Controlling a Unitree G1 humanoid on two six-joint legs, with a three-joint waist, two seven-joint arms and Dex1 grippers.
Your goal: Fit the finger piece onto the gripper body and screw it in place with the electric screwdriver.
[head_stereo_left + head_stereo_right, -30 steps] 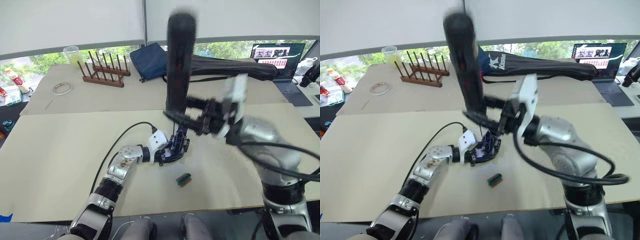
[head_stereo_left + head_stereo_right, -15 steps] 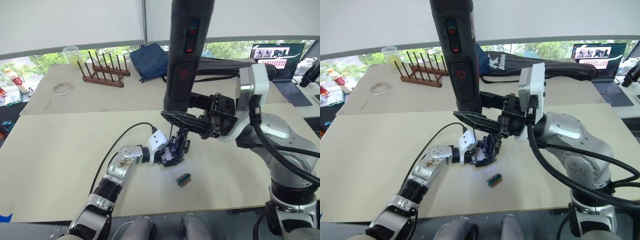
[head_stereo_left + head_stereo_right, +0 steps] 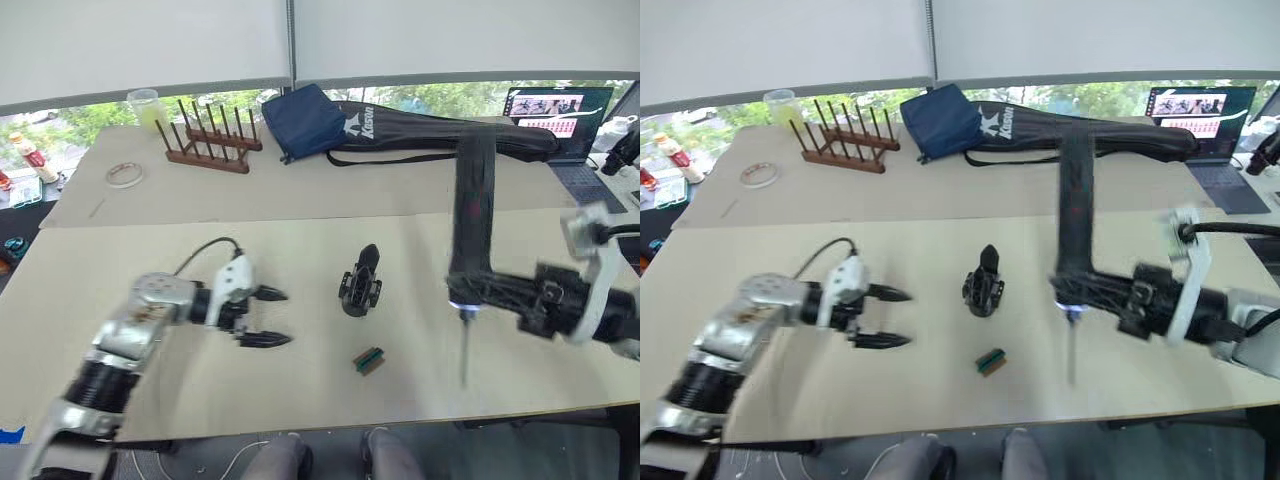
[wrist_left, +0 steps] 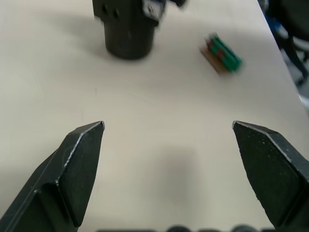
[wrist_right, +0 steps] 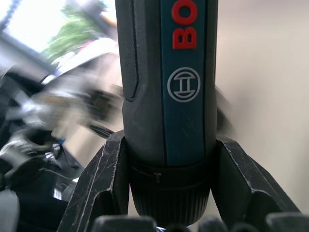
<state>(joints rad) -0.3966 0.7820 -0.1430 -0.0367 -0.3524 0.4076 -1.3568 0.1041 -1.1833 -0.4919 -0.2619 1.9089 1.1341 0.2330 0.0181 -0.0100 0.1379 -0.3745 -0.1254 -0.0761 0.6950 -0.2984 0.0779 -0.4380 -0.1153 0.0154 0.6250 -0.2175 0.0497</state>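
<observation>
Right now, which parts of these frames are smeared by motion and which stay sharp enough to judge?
In the left eye view the left gripper and its arm are streaked, and the electric screwdriver is softly smeared, while the gripper body and green block on the table stay crisp. In the right wrist view the screwdriver's lettering is sharp, the background blurred. In the left wrist view the fingers are sharp, the far objects soft.
</observation>
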